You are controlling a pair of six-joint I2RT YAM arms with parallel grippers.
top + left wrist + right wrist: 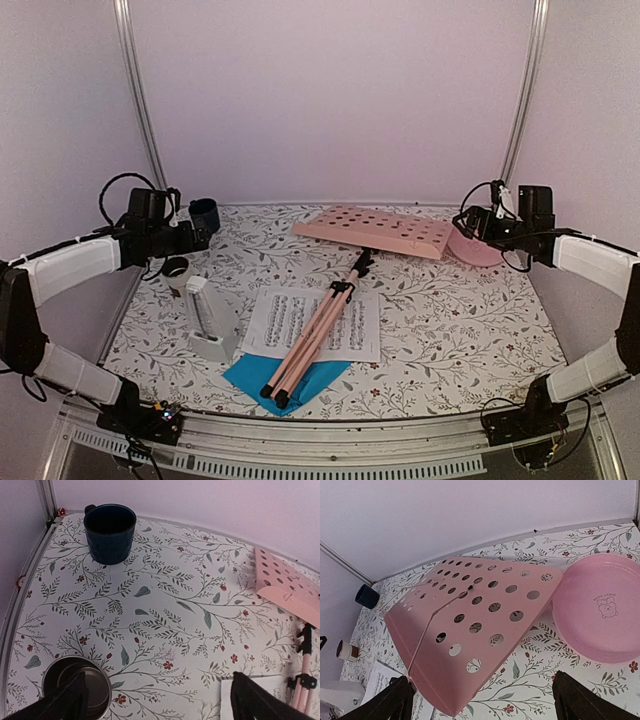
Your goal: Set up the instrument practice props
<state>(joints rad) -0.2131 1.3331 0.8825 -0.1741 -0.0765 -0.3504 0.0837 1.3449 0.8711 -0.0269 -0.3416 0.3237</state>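
Note:
The pink music stand lies flat on the table. Its hole-punched tray [375, 232] is at the back centre and its folded legs [312, 342] run toward the front. The legs lie across the white sheet [355, 325] and the bright blue sheet [245, 372]. The white metronome [205, 320] stands left of the sheets. My left gripper [197, 238] is open and empty above the back left, near the small round tin. My right gripper [468, 222] is open and empty above the tray's right end [482, 705]. The tray [475, 625] fills part of the right wrist view.
A dark blue cup [205, 213] stands in the back left corner [110, 532]. A small round tin [176, 270] stands near the metronome [75, 687]. A round pink plate [478, 250] lies right of the tray [600, 612]. Walls close off the back and sides.

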